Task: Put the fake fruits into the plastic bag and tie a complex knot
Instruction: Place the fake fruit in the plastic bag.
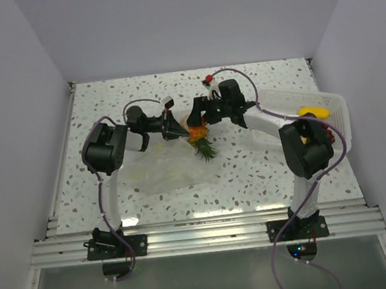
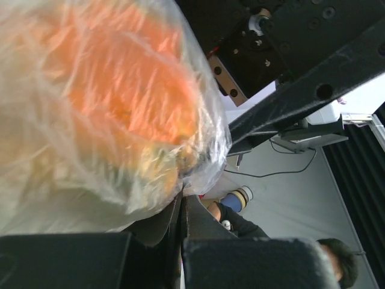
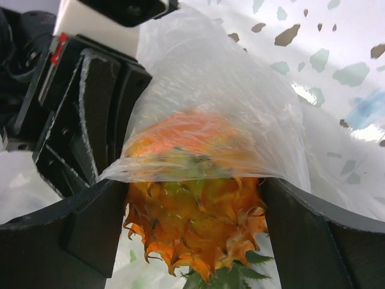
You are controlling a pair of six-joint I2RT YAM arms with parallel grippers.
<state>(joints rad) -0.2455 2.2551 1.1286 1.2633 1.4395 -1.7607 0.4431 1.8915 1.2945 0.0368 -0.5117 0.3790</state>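
Plainly the bagging step was in hand, with no knot yet made. The right gripper (image 3: 198,241) was clenched on a pineapple (image 3: 192,205), one finger on each flank of its orange body. The bag (image 3: 210,90) was drawn over the upper part of that fruit, and its edge lay across the body just above the fingers. The spiky lower half and the green leaves were outside the film. The left gripper (image 2: 182,208) appeared to be pinched on the bag's film close beside the fruit, holding the mouth up. The rest of the bag trailed slack onto the table (image 1: 264,164) toward the left arm. A yellow fruit (image 1: 312,112) lay in the white tray (image 1: 291,96) at the right, well apart from the bag. Something dark red showed beside the right arm's elbow, too hidden to name. The next move likely called for pushing the pineapple deeper past the bag's edge, then letting go without dragging the film back out. That would need the mouth kept wide, since the right fingers sat outside the edge and could snag it. Room was tight where the two grippers met, nearly touching over the middle of the table. Bare table lay on the far side and toward the near right. The tray hugged the right wall, with the right arm's elbow reaching over its near part.
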